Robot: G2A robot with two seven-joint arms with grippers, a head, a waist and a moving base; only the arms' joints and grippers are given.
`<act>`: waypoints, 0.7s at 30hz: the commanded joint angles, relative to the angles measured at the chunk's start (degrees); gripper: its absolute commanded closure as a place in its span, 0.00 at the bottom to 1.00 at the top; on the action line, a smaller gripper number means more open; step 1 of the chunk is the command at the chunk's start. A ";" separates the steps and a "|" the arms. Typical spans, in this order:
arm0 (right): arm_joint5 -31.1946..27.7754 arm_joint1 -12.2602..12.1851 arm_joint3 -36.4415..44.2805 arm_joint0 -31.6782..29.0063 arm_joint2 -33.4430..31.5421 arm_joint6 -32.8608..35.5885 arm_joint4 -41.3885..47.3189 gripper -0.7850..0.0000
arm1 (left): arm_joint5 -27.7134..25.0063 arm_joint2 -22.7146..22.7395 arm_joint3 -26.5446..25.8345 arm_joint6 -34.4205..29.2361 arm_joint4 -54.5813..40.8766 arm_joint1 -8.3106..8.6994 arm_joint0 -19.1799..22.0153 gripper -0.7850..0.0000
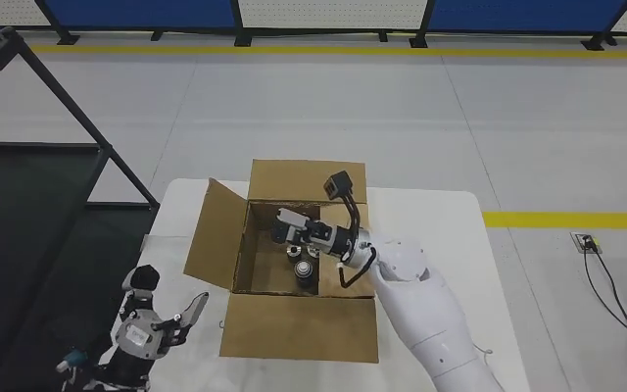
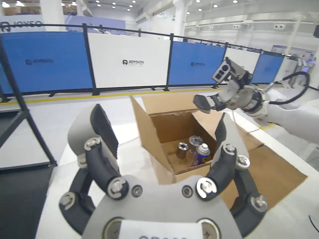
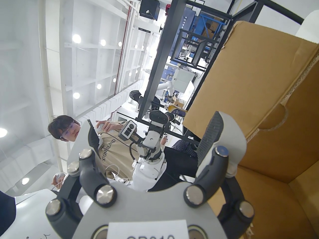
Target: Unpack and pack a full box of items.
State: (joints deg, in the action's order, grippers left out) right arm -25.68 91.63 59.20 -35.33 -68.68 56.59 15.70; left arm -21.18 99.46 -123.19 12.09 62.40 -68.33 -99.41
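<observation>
**Step in hand (judged):** unpacking. The right gripper [image 3: 154,123] sits over the open cardboard box [image 2: 174,125], apparently placed to take an item out.

**Right fingers:** the fingers [image 3: 211,135] stand wide apart and hold nothing. The gripper lies well above the box's rim. It points sideways across the opening rather than down into it.

**Contents on the box floor:**
- A spray can [image 2: 202,154] with a blue body and white cap stands upright.
- A short metal cylinder [image 2: 182,149] stands just beside the can.
- A round toothed metal part [image 2: 196,140] lies close behind both.

**Relation to the fingers:** all three items lie below the right fingers and apart from them. None sits between the pads.

**Recommendations:**
- The wrist should pitch downward before any descent.
- The descent should keep clear of the upstanding left flap and the inner walls.
- The spray can stands tallest and looks the easiest first pick.
- The fingers should straddle its body below the cap and close squarely.
- Care is needed because the neighbouring cylinder could be knocked.
- The lift should go straight up until the can clears the rim.

**Left gripper:** the left gripper [image 2: 161,113] is held to the left of the box, by the left edge of the counter [image 1: 441,235]. Its fingers [image 2: 104,128] are spread and empty, well apart from the contents
</observation>
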 commanded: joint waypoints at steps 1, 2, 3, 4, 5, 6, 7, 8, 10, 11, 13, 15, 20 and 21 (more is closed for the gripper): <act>-0.83 -0.62 2.59 -2.20 -1.53 -0.42 -0.39 0.00 | -0.81 -2.45 -0.17 -2.45 0.33 0.01 1.63 0.00; -1.25 -0.93 4.05 -3.46 -2.34 -0.68 -0.49 0.00 | -1.05 -3.66 0.13 -3.71 0.46 0.01 2.62 0.00; -1.54 -1.25 5.58 -4.79 -3.10 -0.73 -0.52 0.00 | -1.16 -4.97 0.59 -4.99 0.27 -0.01 3.74 0.00; -1.75 -1.56 7.15 -6.13 -3.88 -0.74 -0.51 0.00 | -1.44 -6.31 1.13 -6.46 0.03 -0.03 5.00 0.00; -1.92 -1.86 8.70 -7.50 -4.67 -0.90 -0.51 0.00 | -1.31 -7.41 1.88 -7.86 0.17 -0.05 6.42 0.00; -1.95 -2.14 10.22 -8.82 -5.32 -0.90 -0.58 0.00 | -0.44 -8.37 2.85 -8.98 0.64 -0.10 7.95 0.00; -1.85 -2.41 11.62 -10.08 -5.93 -0.92 -0.59 0.00 | 0.42 -9.40 3.96 -9.93 1.44 -0.16 9.49 0.00; -1.77 -2.65 12.93 -11.26 -6.49 -1.12 -0.65 0.00 | 1.44 -10.35 5.44 -10.74 2.24 -0.23 11.12 0.00; -1.33 -3.06 15.11 -13.22 -7.21 -1.23 -0.81 0.00 | 3.56 -12.02 8.68 -11.88 3.08 -0.41 14.04 0.00; -1.05 -3.23 15.93 -14.01 -7.52 -1.51 -0.88 0.00 | 4.30 -12.58 10.21 -12.33 3.22 -0.49 15.27 0.00; -0.64 -3.51 17.25 -15.20 -7.80 -1.84 -1.07 0.00 | 5.51 -13.02 13.01 -13.03 2.75 -0.60 16.91 0.00; -0.30 -3.74 18.10 -15.95 -7.92 -2.25 -1.11 0.00 | 6.28 -12.77 15.21 -13.25 2.15 -0.64 17.81 0.00; -0.03 -4.23 19.15 -16.61 -7.95 -2.68 -0.93 0.00 | 6.63 -10.79 18.20 -13.54 0.46 -0.53 18.05 0.00; -0.01 -4.31 19.28 -16.55 -7.92 -2.69 -0.82 0.00 | 6.48 -10.50 18.58 -13.76 0.05 -0.50 17.93 0.00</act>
State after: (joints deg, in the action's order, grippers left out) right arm -25.73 87.41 78.37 -51.94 -76.63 53.90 14.79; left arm -14.56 88.62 -105.00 -1.47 62.83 -68.86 -81.34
